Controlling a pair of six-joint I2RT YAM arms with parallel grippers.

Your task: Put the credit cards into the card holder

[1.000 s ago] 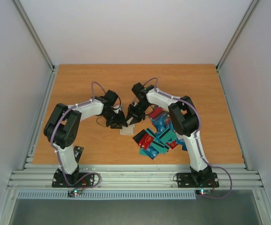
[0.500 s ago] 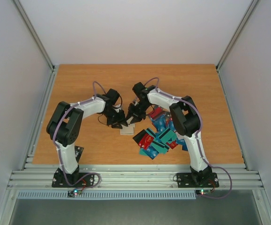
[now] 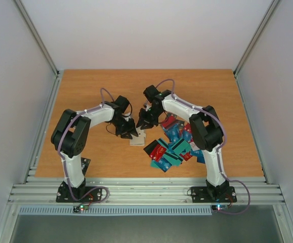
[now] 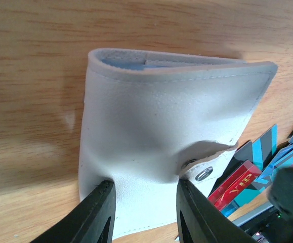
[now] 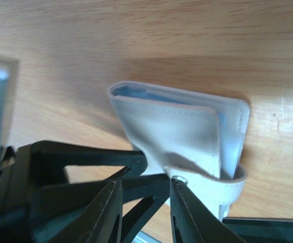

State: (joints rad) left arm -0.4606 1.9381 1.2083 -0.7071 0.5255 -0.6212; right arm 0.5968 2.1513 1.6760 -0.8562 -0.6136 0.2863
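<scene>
The cream card holder [image 3: 137,141] lies closed on the table between my two grippers. In the left wrist view the card holder [image 4: 161,116] fills the frame; my left gripper [image 4: 146,202] digs both fingertips into its cover and pinches a bulge of it. The clasp strap [image 4: 204,173] sits beside the right finger. My right gripper [image 5: 146,197] stands with jaws apart at the holder [image 5: 186,126], its right fingertip touching the strap's snap [image 5: 180,178]; nothing is gripped. The credit cards [image 3: 170,147], teal, blue, red and black, are heaped to the right.
The left gripper's black fingers [image 5: 136,162] cross just in front of the right gripper's tips, so the two grippers [image 3: 131,133] [image 3: 142,126] nearly touch. Red and teal cards [image 4: 237,185] lie right beside the holder. Grey walls and rails enclose the wooden table [image 3: 85,91].
The right gripper's jaws have narrowed and its wrist has lifted a little. The left gripper stays on the cover, squeezing slightly tighter.
</scene>
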